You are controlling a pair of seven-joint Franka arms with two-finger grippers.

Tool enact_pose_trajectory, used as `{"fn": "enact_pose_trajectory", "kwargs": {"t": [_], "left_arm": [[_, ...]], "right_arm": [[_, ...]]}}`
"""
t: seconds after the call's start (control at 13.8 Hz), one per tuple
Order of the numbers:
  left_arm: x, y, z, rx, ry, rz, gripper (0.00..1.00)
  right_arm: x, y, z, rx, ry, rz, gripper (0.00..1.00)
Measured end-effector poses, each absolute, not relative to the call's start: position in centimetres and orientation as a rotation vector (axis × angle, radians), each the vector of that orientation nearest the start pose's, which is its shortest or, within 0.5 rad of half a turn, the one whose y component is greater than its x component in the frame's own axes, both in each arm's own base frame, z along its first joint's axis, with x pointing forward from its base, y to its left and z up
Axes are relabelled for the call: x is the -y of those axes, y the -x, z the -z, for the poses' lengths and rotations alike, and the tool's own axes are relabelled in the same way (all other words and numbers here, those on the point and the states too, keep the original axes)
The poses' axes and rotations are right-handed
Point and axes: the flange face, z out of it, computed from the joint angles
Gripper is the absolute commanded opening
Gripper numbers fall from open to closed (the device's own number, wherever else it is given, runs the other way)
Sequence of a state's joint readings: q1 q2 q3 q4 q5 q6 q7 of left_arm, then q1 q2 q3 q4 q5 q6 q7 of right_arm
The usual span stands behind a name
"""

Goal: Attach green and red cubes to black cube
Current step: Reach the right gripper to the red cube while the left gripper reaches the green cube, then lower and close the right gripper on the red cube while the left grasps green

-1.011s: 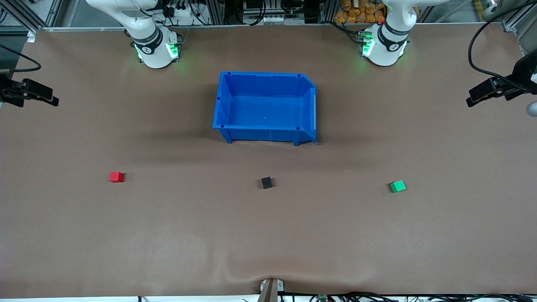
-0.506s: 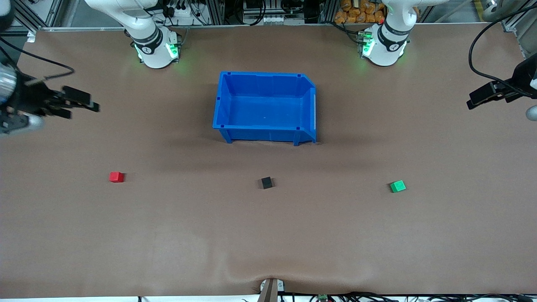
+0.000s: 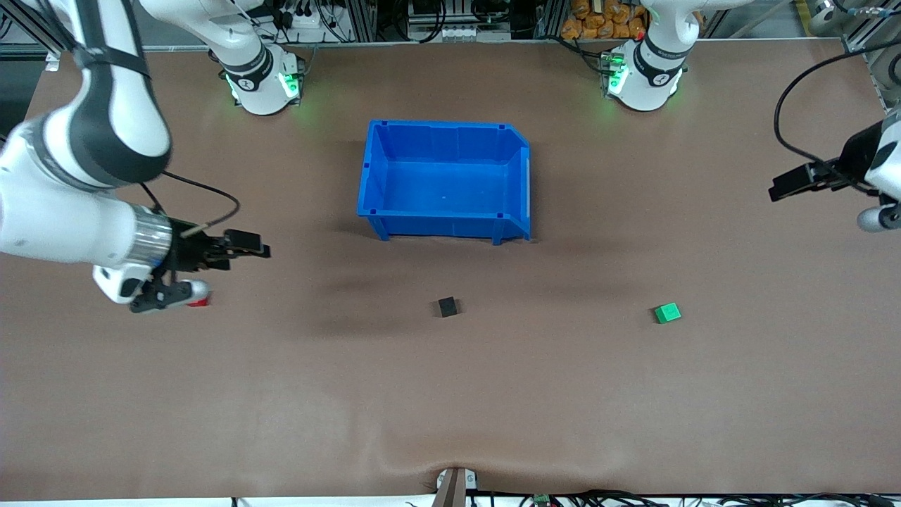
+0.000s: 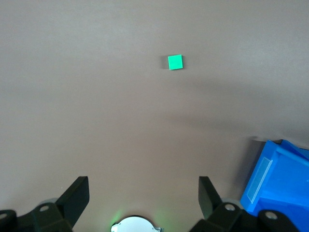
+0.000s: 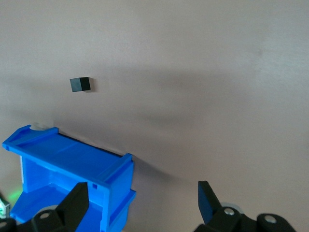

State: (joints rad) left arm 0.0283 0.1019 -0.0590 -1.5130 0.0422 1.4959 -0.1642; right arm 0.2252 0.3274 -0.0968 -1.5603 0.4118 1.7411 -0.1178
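The black cube [image 3: 447, 307] sits on the brown table [image 3: 450, 394] a little nearer the front camera than the blue bin [image 3: 445, 176], roughly in line with the middle of the bin's front wall, touching nothing. In the right wrist view the black cube [image 5: 80, 84] stands apart from the bin [image 5: 72, 179] on bare table.

The green cube [image 3: 667, 313] lies at about the same depth as the black cube, well apart from it toward the left arm's end of the table. The left wrist view shows the green cube [image 4: 175, 62] alone on the table, with a corner of the bin [image 4: 280, 188] at the edge of the picture.

The red cube [image 3: 200, 303] is well apart from the black cube toward the right arm's end of the table; only a sliver of red shows under the right arm's wrist.

The right gripper [image 3: 253, 248] hangs above the table between the red cube and the bin. Its fingers [image 5: 75, 203] are spread wide with nothing between them.

The left gripper [image 3: 785, 186] is up over the left arm's end of the table, well away from the bin. Its fingers [image 4: 77, 193] are also spread wide and hold nothing.
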Motion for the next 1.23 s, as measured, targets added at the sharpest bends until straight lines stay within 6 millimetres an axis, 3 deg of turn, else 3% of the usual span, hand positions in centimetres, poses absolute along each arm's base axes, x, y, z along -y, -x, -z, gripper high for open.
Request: {"fn": "enact_pose_trajectory", "kwargs": {"t": [0.14, 0.36, 0.65, 0.79, 1.01, 1.23], "left_arm": [[1.1, -58.8, -56.7, 0.203, 3.081, -0.205, 1.00], [1.1, -60.6, -53.1, 0.198, 3.081, -0.241, 1.00], [1.5, -63.5, -46.3, 0.184, 3.091, -0.234, 1.00], [2.1, -63.8, -43.4, 0.193, 3.094, -0.224, 1.00], [2.5, -63.8, -40.7, 0.240, 3.094, -0.252, 1.00], [2.6, -63.7, -38.0, 0.281, 3.100, -0.251, 1.00]], "right_arm": [[-11.4, -63.8, -43.6, 0.174, 2.766, -0.231, 1.00], [-9.1, -64.8, -38.8, 0.181, 2.762, -0.307, 1.00], [-3.6, -65.3, -34.5, 0.205, 2.807, -0.376, 1.00], [-1.1, -65.5, -32.4, 0.227, 2.912, -0.387, 1.00], [1.2, -65.0, -28.7, 0.258, 3.041, -0.322, 1.00], [5.3, -64.8, -26.9, 0.249, 3.131, -0.244, 1.00]]}}
